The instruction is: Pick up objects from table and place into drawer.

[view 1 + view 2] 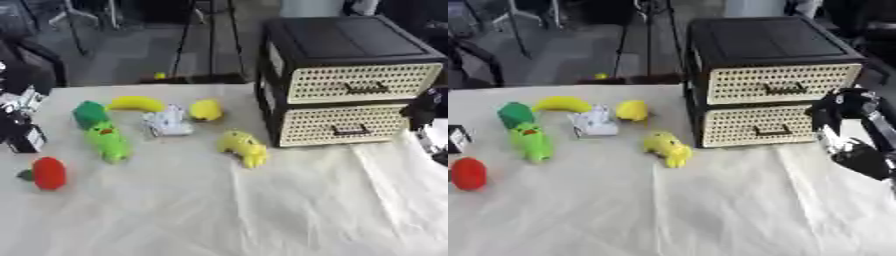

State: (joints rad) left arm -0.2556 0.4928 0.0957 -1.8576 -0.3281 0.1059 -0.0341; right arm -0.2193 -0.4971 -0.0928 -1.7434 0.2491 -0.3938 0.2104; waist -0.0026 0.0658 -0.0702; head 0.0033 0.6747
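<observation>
A black drawer unit (350,75) with two cream perforated fronts stands at the back right, both drawers closed. Toys lie on the white cloth to its left: a yellow banana (136,103), a round yellow fruit (206,109), a white-grey toy (168,122), a green block (89,113), a green frog-like toy (108,142), a yellow animal toy (243,147) and a red fruit (49,173). My right hand (837,107) hangs just right of the lower drawer front (754,126). My left hand (22,132) shows at the left edge, near the red fruit.
The white cloth (262,210) covers the table and is wrinkled across the front. Beyond the table's far edge are grey floor, stand legs (188,40) and a dark chair (35,60). A small yellow object (160,76) lies past the far edge.
</observation>
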